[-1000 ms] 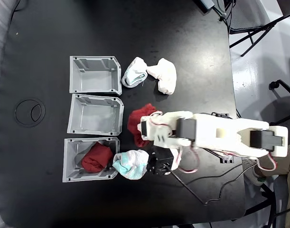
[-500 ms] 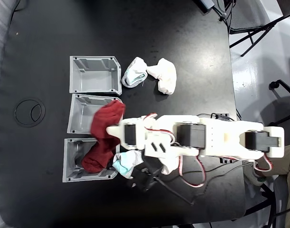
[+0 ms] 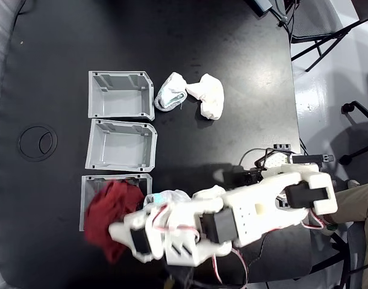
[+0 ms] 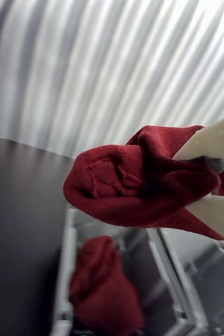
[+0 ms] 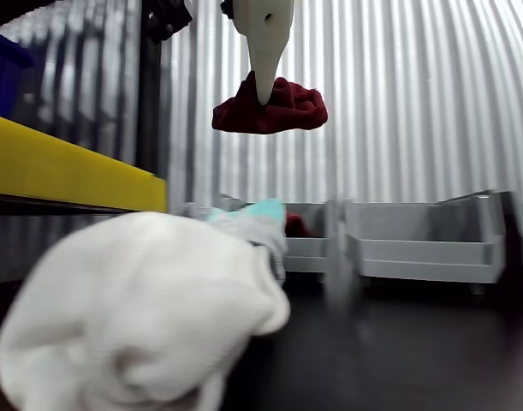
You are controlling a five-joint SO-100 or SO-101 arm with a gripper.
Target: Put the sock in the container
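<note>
The gripper is clenched on the sock: in the wrist view the two pale fingers press the dark red fabric from above and below, and the bulk of the sock bunches out ahead of the jaws, toward the left of that view. In the other view the sock hangs as a rumpled lump at the tip of the gripper, lifted well clear of the table.

In the fixed view the arm reaches toward the lower left, and the sock spreads out beyond the jaws, lying partly over the lower edge of the container nearest the bottom of that view and partly over the black table below it (how much of it is over the bin itself cannot be told from above). Below the jaws in the wrist view, a second dark red sock lies inside that container, blurred.

Just behind the jaws in the fixed view sits a white-and-teal sock, beside the container's right wall. Two more grey bins stand farther off, above it in that view, with two pale socks near the topmost one.
</note>
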